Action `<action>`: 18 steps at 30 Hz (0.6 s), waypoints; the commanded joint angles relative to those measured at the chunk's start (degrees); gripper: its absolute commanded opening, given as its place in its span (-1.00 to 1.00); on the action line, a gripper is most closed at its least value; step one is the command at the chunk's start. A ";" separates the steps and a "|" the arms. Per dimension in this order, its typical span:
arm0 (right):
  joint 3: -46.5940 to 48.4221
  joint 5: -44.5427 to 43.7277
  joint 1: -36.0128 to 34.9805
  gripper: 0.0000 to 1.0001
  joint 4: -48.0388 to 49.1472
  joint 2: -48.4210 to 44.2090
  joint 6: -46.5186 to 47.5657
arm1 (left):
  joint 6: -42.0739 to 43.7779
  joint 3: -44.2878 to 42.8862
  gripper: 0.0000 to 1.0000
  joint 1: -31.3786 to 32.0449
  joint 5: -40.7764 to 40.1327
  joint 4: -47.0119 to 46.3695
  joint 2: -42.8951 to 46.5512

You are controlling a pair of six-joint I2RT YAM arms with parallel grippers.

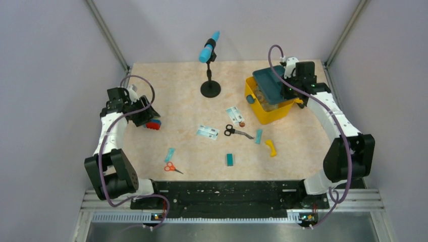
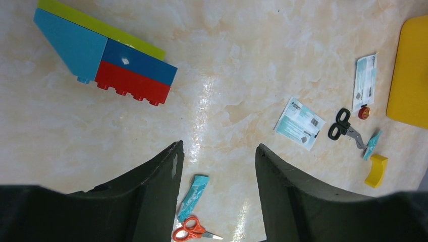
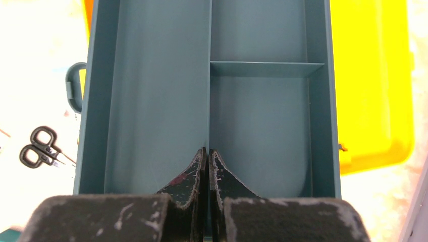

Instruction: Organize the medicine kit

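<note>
Medicine kit at far right of counter. Right tool clenched on centre divider of insert tray; tray aslant over box, probably lifted for access beneath. Left tool spread, empty, at left.

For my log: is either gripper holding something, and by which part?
The right gripper pinches the teal insert tray by its central divider wall. The left gripper is open and holds nothing.

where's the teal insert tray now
Top view, far right: the teal insert tray is over the yellow box, the right hand clamped on its centre divider.
</note>
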State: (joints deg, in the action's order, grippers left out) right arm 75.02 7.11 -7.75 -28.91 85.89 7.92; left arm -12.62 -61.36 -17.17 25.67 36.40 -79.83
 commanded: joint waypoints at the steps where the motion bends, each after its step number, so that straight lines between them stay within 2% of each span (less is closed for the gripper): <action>1: 4.09 1.15 0.04 -1.00 5.03 1.28 1.97 | 1.08 1.26 0.18 0.14 0.17 -1.81 3.36; 18: -0.23 4.33 0.02 -1.00 6.52 2.67 2.20 | 1.28 1.53 0.18 0.12 0.47 -1.94 4.71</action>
State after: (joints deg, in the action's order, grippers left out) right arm 74.98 10.41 -7.38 -25.08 88.60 10.46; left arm -11.88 -60.05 -17.17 25.67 36.38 -76.97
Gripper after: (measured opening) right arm 0.007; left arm 0.592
